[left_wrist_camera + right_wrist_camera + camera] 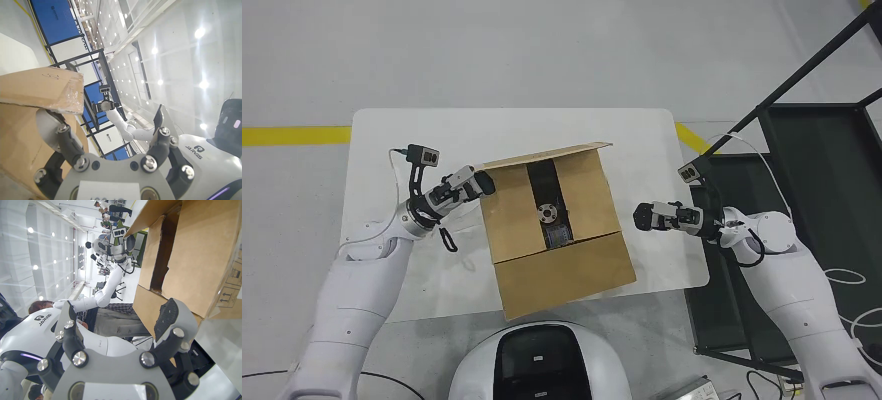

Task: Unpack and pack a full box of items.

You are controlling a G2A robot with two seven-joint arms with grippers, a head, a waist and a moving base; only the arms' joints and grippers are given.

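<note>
- Since the cardboard box [562, 275] sits on the white worktop [392, 140] between the two sets of jaws, with its flaps only partly spread and items inside, the step in hand looks like the start of unpacking: getting the flaps out of the way before anything is lifted out.
- The left jaws stand apart with nothing clamped. They are at the box's far corner, and in the left wrist view one finger [45, 117] lies tucked under the taped flap edge [72, 94]. The other finger is out in open air.
- The right jaws are apart too and hold nothing. The box's side wall [198, 256] is just ahead of them, close to one ribbed fingertip [167, 315], and from above a narrow gap shows between jaws and cardboard.
- In the dark slot between the flaps lie a round roll-like item [547, 212] and a dark flat item [560, 236] beside it, roughly midway between the two sets of jaws. What they are I cannot tell.
- The next move probably calls for the left jaws to push or pinch their flap outward. The right jaws would spread the flap on their own side or brace the wall.
- After that, one set of jaws needs to come over the slot from above. The box could slide on the smooth worktop if pushed from one side only.
</note>
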